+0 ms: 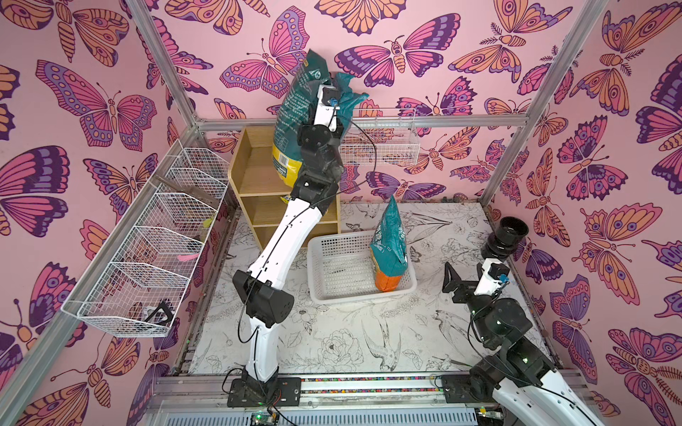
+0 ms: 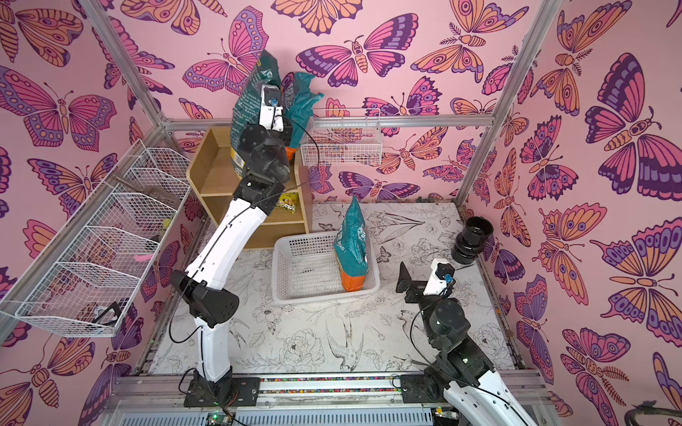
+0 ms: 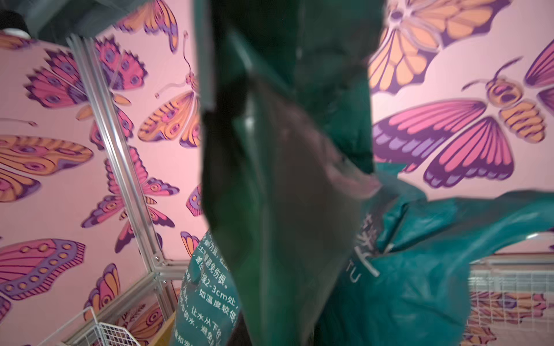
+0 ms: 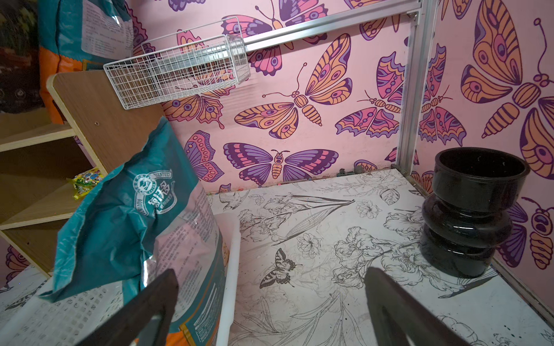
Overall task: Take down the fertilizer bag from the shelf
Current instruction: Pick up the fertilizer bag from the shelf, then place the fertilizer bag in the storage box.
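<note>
Left gripper (image 1: 325, 83) pinched on top fold of fertilizer bag (image 1: 293, 110), upright at shelf (image 1: 251, 173) top tier. Second teal bag (image 1: 350, 97) crowds just beside; wire basket (image 1: 383, 147) near. Right gripper (image 4: 271, 278) spread wide over table (image 1: 369, 332), near black pot (image 1: 505, 238).

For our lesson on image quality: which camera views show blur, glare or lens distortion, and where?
Left wrist view: the dark green bag sits too close, its middle smeared out of focus; right wrist view: sharp, with glare on the teal bag and highlights on the black pot; both top views: evenly lit, metal posts splay outward from wide-angle distortion.
</note>
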You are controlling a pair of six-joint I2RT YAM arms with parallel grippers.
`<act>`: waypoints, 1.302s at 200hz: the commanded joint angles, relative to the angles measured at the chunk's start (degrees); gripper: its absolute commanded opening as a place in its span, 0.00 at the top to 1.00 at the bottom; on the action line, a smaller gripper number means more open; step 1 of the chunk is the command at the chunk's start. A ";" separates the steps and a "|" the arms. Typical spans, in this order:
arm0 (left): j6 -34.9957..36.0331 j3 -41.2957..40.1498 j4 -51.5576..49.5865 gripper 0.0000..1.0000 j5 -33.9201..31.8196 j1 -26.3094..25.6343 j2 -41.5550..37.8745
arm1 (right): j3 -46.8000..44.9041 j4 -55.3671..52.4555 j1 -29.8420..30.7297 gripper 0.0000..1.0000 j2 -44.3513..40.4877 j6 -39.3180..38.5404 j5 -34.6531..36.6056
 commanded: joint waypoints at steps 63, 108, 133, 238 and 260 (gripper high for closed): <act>54.87 -4.12 60.11 0.99 6.20 -27.56 -2.70 | 1.01 -1.16 0.09 0.01 -2.27 0.27 -1.73; 64.25 -4.11 67.17 0.99 2.08 -31.48 0.53 | 0.92 -2.45 0.09 0.01 -4.44 0.84 -2.49; 66.68 -5.02 67.17 1.00 -4.01 -33.63 1.14 | 0.57 -2.67 0.09 0.01 -5.24 1.07 -2.59; 37.88 -51.29 67.17 1.00 -18.92 -34.76 -24.87 | 0.40 -3.23 0.09 0.01 -5.32 1.55 -3.78; 35.78 -55.15 67.17 1.00 -20.56 -34.03 -26.07 | 0.40 -3.04 0.09 0.01 -4.85 1.55 -3.82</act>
